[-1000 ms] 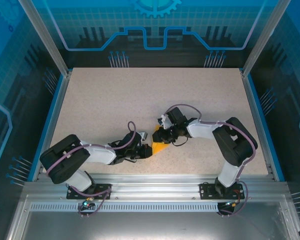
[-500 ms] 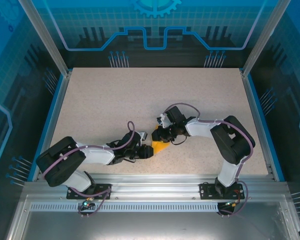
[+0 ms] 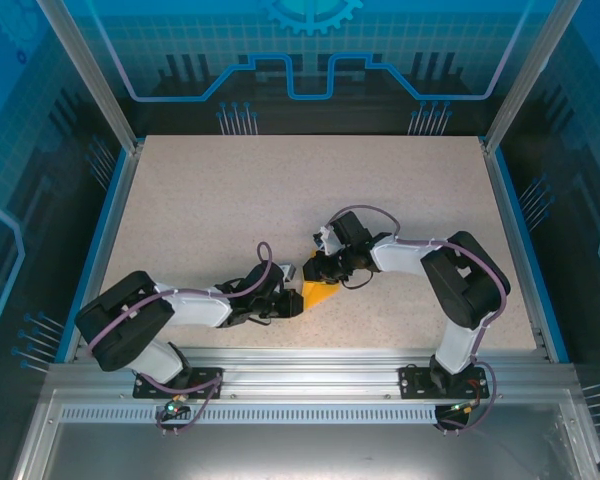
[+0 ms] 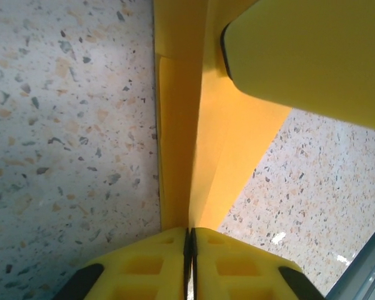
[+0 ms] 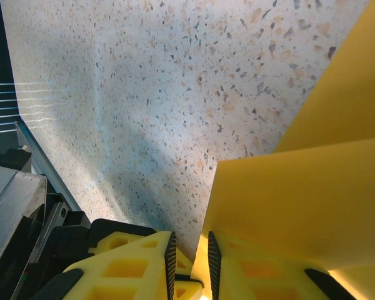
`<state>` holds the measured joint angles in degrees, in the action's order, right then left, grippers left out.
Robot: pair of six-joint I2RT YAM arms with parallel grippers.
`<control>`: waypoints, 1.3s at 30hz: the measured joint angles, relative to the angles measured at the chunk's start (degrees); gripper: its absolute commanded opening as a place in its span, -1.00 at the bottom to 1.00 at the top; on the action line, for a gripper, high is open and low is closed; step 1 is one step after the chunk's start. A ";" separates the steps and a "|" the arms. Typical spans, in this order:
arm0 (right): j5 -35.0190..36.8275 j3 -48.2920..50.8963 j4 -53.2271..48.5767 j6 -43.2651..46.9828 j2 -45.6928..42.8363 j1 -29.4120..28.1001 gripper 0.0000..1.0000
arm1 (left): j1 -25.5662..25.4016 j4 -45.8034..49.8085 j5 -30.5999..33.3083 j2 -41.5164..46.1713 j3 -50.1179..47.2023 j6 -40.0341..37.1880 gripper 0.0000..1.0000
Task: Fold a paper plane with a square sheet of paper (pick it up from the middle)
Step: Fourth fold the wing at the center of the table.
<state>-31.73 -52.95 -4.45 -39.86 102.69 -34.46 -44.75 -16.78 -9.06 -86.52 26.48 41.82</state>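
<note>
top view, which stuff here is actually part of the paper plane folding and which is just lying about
Part of the job:
- folded yellow paper
- left claw, pinching the paper's crease
- right claw, at the paper

Not part of it (fixed surroundings):
- speckled table
- blue enclosure panels
- metal rail along the near edge
</note>
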 measured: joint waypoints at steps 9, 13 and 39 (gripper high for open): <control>0.02 -0.28 0.00 0.00 1.73 0.11 -0.54 | 0.02 -4.02 -0.68 -2.27 0.02 1.60 -0.91; 0.00 -1.16 0.00 0.02 3.15 0.26 -0.54 | 0.02 -5.81 -0.94 -3.17 -0.02 2.51 -0.91; -2.82 -2.34 0.26 0.22 6.71 1.88 -0.58 | 0.02 8.70 7.91 19.23 -2.21 6.58 -0.28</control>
<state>-34.54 -55.29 -4.19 -39.64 109.40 -32.58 -44.73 -8.08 -1.15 -67.29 24.27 48.40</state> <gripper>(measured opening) 0.211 0.386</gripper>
